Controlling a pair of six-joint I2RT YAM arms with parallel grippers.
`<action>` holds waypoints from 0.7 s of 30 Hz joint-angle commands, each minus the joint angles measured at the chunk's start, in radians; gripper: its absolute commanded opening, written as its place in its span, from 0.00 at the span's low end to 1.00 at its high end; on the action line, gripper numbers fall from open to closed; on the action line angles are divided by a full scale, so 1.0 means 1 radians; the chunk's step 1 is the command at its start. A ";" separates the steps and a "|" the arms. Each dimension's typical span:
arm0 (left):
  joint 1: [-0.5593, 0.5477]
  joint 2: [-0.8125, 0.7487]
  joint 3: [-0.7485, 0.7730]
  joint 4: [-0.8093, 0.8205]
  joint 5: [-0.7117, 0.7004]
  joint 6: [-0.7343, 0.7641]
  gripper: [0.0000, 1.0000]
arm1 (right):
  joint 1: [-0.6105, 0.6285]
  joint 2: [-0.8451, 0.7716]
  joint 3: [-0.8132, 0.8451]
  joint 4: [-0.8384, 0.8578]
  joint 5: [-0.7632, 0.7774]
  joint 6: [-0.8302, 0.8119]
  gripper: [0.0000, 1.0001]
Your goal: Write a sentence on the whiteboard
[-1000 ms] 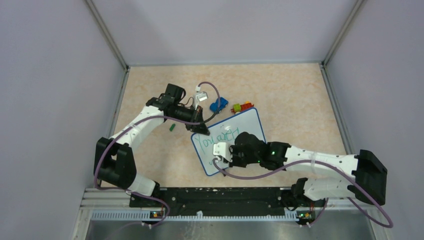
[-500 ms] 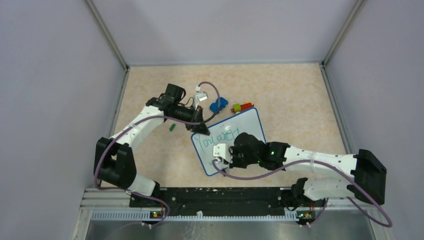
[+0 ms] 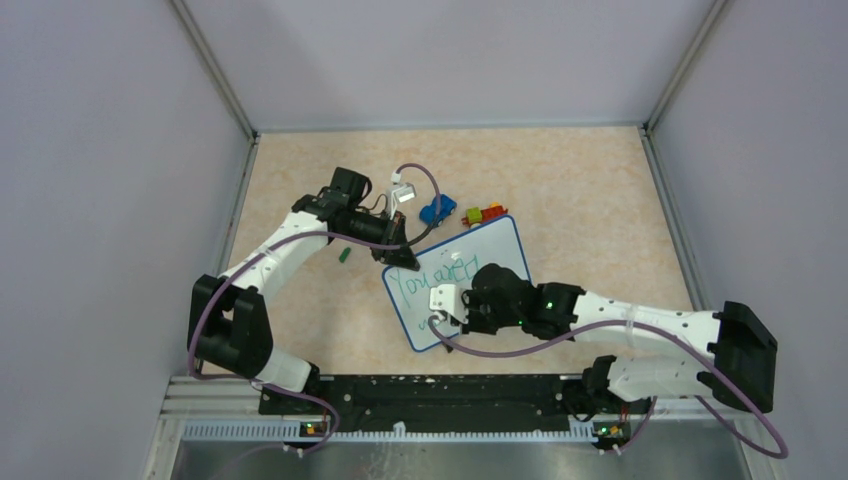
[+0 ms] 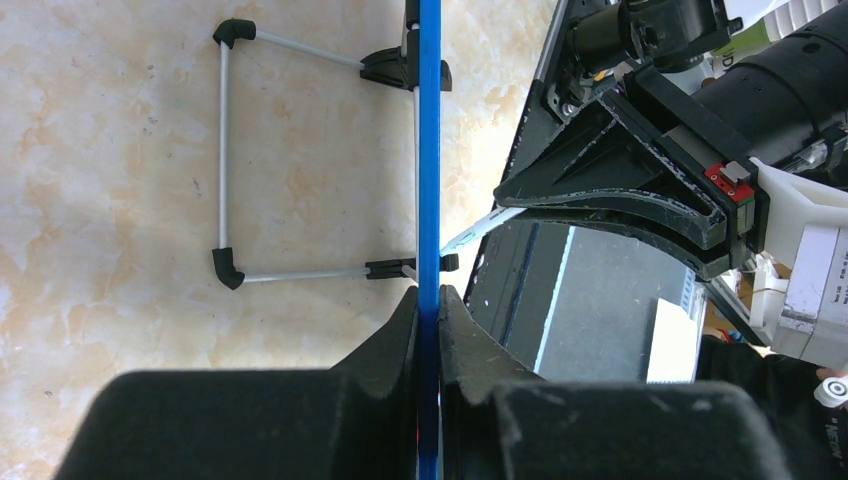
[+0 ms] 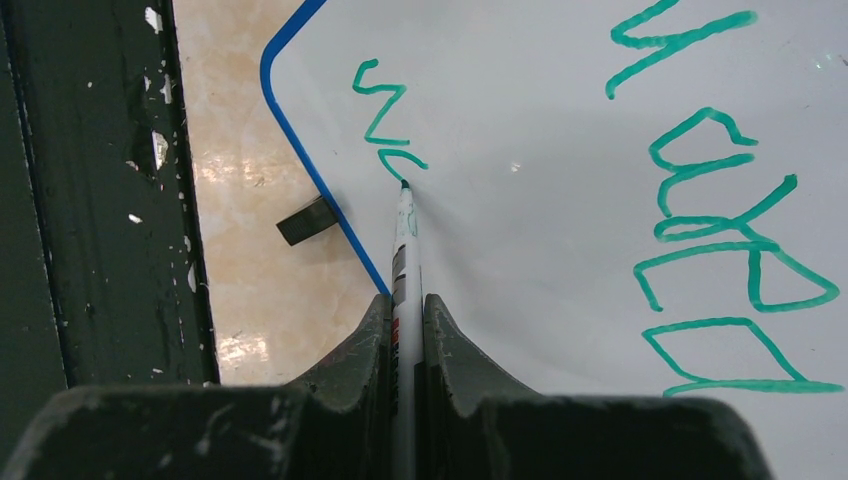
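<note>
Whiteboard (image 3: 495, 245), flat, white, blue-rimmed: one, its edge clamped in left gripper (image 4: 428, 296); we count one green-tipped white marker (image 5: 403, 232), pinched in right gripper (image 5: 405, 300).

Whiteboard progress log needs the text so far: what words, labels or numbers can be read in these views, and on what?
"You are": first line of the green sentence on the whiteboard.
Its second line: a few green strokes at the marker tip, not yet a readable word.
Print on the marker barrel, held in the right gripper: too small to read.
The white label in the left wrist view: too blurred to read.
</note>
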 commanded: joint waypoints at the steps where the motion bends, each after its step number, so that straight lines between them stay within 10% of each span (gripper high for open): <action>1: -0.005 0.012 -0.006 0.015 -0.022 0.002 0.00 | -0.021 -0.025 0.039 0.046 0.058 0.011 0.00; 21: -0.005 0.016 -0.005 0.018 -0.018 0.001 0.00 | -0.043 -0.028 0.039 0.075 0.040 0.040 0.00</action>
